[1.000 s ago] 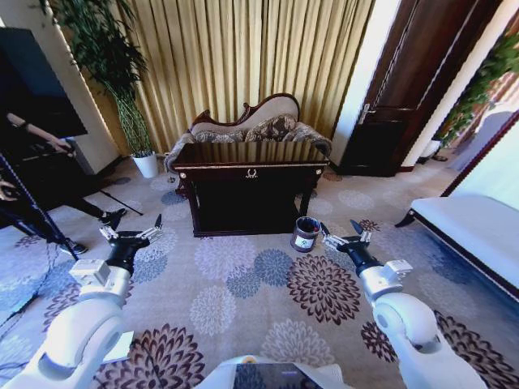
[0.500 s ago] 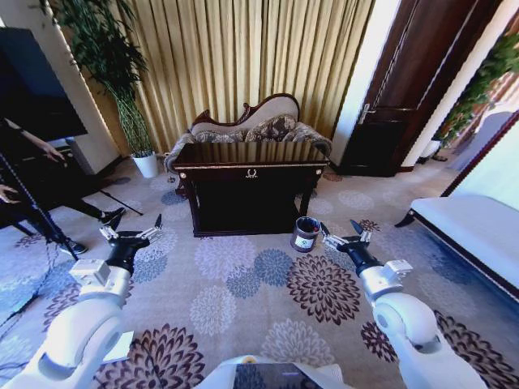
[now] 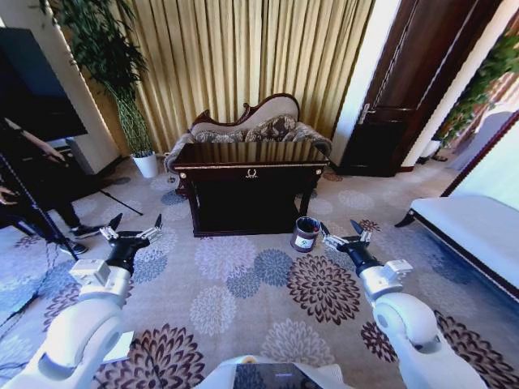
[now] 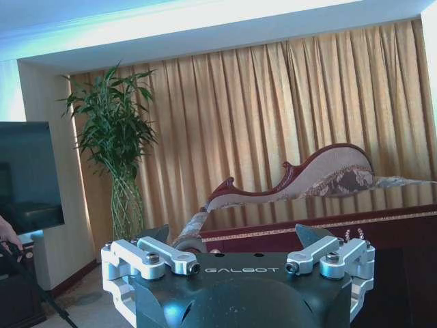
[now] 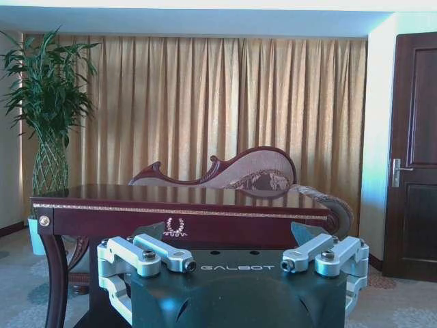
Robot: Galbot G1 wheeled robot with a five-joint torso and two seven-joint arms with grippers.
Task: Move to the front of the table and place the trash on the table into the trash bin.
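At the far left of the head view a dark screen (image 3: 36,81) fills the upper corner, with a tall potted plant (image 3: 122,89) just beside it against the gold curtain (image 3: 243,57). In the lower left the left gripper (image 3: 132,230) hangs over the flowered carpet (image 3: 243,284), its two fingers spread apart and holding nothing. In the left wrist view the word GALBOT is printed on its black body.

At the frame's middle stands the table (image 3: 251,154), its glossy top reflecting the curtain so that any trash on it cannot be made out; a gold emblem sits on its front apron, and a patterned sofa (image 3: 259,126) is just behind. The two grippers are off to the left and right of the table's front edge.

The trash bin (image 3: 306,233) stands on the carpet near the table's right front leg; its round white logo is too small to read. Right of it the right gripper (image 3: 340,235) hovers, fingers apart and empty. A dark door (image 3: 405,89) and a pale bench (image 3: 470,231) close the right side.
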